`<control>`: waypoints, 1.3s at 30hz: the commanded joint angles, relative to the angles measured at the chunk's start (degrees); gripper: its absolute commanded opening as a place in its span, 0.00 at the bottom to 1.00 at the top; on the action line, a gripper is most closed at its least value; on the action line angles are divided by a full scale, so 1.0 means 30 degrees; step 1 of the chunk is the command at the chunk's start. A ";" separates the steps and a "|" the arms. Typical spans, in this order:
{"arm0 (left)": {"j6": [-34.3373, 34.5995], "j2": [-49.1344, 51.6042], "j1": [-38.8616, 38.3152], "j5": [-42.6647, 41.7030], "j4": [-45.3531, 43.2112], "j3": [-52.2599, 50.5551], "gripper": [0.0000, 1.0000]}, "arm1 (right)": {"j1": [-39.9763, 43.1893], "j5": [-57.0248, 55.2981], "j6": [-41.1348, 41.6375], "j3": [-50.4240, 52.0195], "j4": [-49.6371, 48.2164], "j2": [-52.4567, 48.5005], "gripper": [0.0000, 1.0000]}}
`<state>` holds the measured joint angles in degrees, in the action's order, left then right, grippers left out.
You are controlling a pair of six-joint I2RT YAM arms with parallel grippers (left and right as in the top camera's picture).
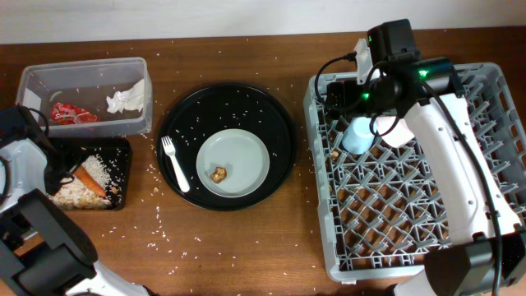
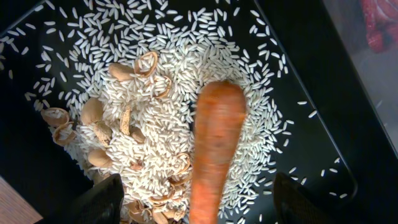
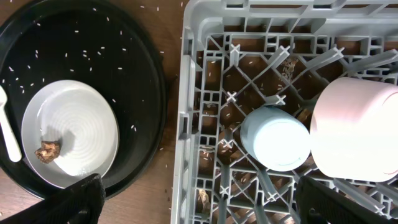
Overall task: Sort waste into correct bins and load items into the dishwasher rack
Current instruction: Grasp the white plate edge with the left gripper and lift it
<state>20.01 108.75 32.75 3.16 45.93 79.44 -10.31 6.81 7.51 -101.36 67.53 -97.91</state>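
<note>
My left gripper (image 2: 199, 200) is open over the shallow black tray (image 1: 123, 148), one finger on each side of the orange carrot piece (image 2: 214, 149), which lies on a heap of pale rice (image 2: 161, 93) with brown shell scraps (image 2: 146, 62). The clear tub (image 1: 25, 82) holds the red wrapper (image 1: 72, 113) and the white napkin (image 1: 126, 100). My right gripper (image 3: 199, 199) is open and empty above the left edge of the grey rack (image 1: 493, 107). The light blue cup (image 3: 277, 138) and the pale pink bowl (image 3: 354, 127) sit upside down in the rack. The grey-green plate (image 1: 246, 152) carries a brown scrap (image 1: 219, 173), with the white fork (image 1: 173, 163) beside it.
The plate and fork lie on a large round black tray (image 1: 271, 111) in the middle of the table. Loose rice grains are scattered on that tray, on the wooden table and in the rack bottom. The right arm reaches across the rack's upper left part.
</note>
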 commanded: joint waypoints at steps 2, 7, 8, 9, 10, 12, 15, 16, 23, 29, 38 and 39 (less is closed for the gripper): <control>-0.0780 -0.1268 -0.0153 -0.0372 0.0860 0.1209 0.77 | -0.0058 0.0102 0.0029 -0.0073 0.0015 -0.0022 0.97; -0.5683 -0.5231 -0.4969 -0.4175 0.1705 0.2550 0.77 | -0.0058 0.0124 0.0036 -0.0073 -0.0131 -0.0022 0.97; -0.6382 -0.5260 -0.6186 -0.4277 0.1872 0.2550 0.77 | -0.0058 0.0109 0.0036 -0.0073 -0.0080 -0.0022 0.97; -0.7570 -0.5071 -0.8364 -0.4357 0.2251 0.2535 0.77 | -0.0058 0.0109 0.0036 -0.0073 -0.0066 -0.0022 0.97; -0.8255 -0.4881 -0.9697 -0.4350 0.2441 0.2535 0.77 | -0.0058 0.0109 0.0029 -0.0073 -0.0073 -0.0022 0.97; -1.0462 -0.3796 -1.3566 -0.4350 0.2433 0.2535 0.77 | -0.0058 0.0102 0.0036 -0.0073 -0.0087 -0.0022 0.97; -1.3078 -0.1814 -1.7624 -0.4342 0.2404 0.2535 0.77 | -0.0058 0.0102 0.0036 -0.0073 -0.0066 -0.0022 0.97; -1.3304 -0.1035 -1.8826 -0.4313 0.2331 0.2535 0.77 | -0.0058 0.0109 0.0036 -0.0073 -0.0066 -0.0022 0.97; -1.0295 0.2892 -2.1150 -0.3949 0.0401 0.2535 0.58 | -0.0058 0.0102 0.0036 -0.0073 0.0015 -0.0022 0.97; -1.0054 0.3147 -2.1121 -0.3621 0.0189 0.2535 0.45 | -0.0058 0.0182 0.0182 -0.0073 0.0007 -0.0022 0.97; -1.2553 0.4080 -2.1434 -0.1610 0.0911 0.2535 0.43 | -0.0058 0.0175 0.0175 -0.0073 0.0284 -0.0022 0.97; -1.2568 0.4080 -2.1464 -0.1530 0.0903 0.2535 0.42 | -0.0058 0.0175 0.0175 -0.0073 0.0284 -0.0022 0.97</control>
<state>-15.05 119.22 -30.87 -1.50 48.45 87.11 -10.31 6.83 7.57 -101.36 68.34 -97.95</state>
